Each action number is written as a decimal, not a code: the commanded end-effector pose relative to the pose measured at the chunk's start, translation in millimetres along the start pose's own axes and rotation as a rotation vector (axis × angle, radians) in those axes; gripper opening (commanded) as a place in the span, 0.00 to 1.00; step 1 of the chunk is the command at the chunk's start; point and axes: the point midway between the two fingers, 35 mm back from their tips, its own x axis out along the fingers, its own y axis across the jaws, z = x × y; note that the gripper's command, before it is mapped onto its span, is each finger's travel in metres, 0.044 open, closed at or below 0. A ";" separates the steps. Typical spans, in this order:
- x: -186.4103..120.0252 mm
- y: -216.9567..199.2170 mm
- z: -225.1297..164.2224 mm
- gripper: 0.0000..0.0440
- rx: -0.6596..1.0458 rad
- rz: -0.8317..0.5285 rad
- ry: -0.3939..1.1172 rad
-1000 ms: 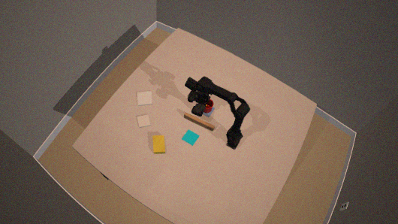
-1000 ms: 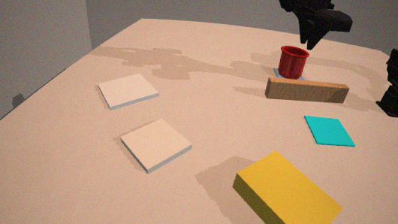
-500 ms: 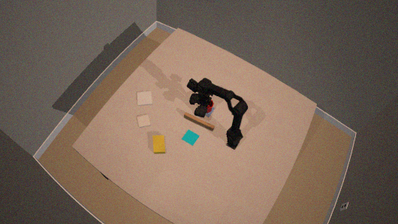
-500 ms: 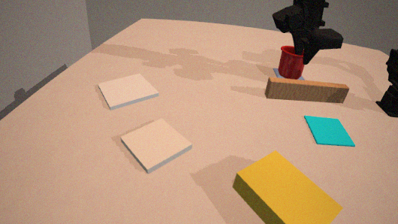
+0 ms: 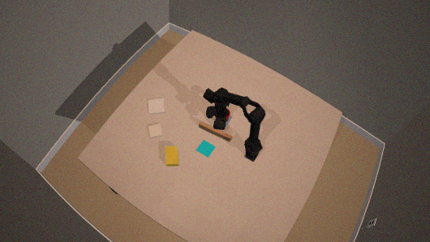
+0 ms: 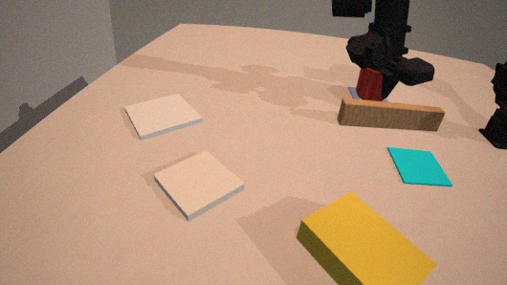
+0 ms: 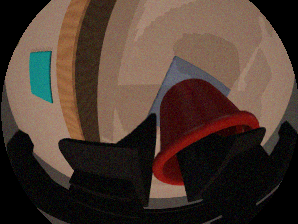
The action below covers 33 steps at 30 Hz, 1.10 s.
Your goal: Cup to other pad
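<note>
The red cup is over the blue-grey pad and looks tilted, its rim close to the gripper. Whether its base fully touches the pad is hard to tell. My gripper is low at the cup, one finger inside the mouth and the other against the outside, still open around the cup's wall. The marbles are hidden. The teal pad is bare, across the wooden bar.
The bar stands close beside the cup, between the two pads. A yellow block lies near the teal pad. Two pale tiles, one farther back and one nearer, lie to the left in the top and exterior views.
</note>
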 end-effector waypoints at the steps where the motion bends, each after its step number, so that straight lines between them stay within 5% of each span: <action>1: 5.4 1.3 -1.7 0.00 -0.044 0.013 0.010; 33: -67.5 32.7 15.5 0.00 -0.324 -0.032 -0.098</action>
